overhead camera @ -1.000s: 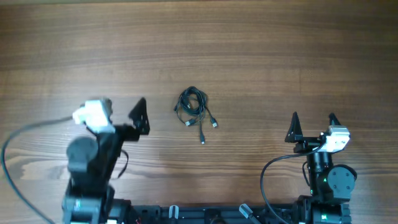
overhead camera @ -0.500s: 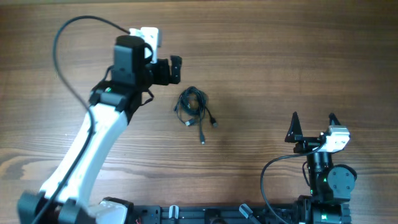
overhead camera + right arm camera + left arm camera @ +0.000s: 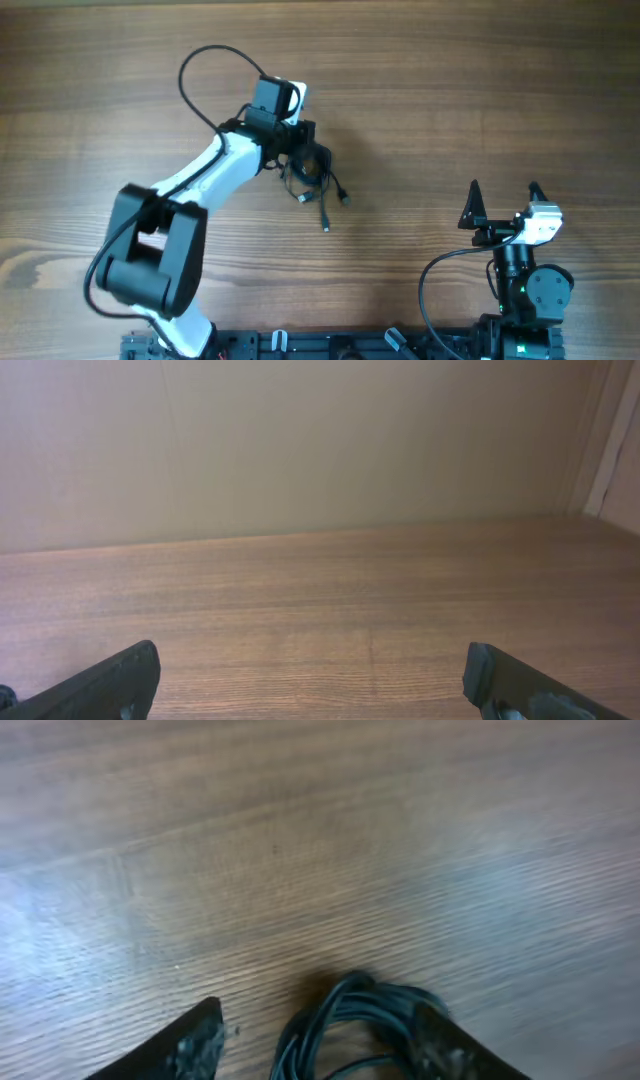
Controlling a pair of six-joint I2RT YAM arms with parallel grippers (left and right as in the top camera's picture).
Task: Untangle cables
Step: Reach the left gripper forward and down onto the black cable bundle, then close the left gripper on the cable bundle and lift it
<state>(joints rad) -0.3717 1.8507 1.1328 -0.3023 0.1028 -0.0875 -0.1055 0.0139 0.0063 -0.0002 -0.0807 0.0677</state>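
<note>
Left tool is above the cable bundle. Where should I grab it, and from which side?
Probably the coiled loops of the cables, from straight above. They lie flat on the table, bunched between the fingers of the left tool. That leaves the three plug tails trailing free toward the robot, ready to pull out afterward.

- Type of place: robotics laboratory or test bench.
- Brown wood-grain table top (image 3: 450, 80), serving as the work surface.
- White-and-black jointed robot arm (image 3: 195, 180) and compact black robot arm with a green indicator light (image 3: 525, 285), both standing at the table's near edge by a black metal mounting rail (image 3: 330, 345).
- Thick black supply wires (image 3: 185, 75), looping from the arms.
- Plain beige wall (image 3: 300, 440) behind the table.
</note>
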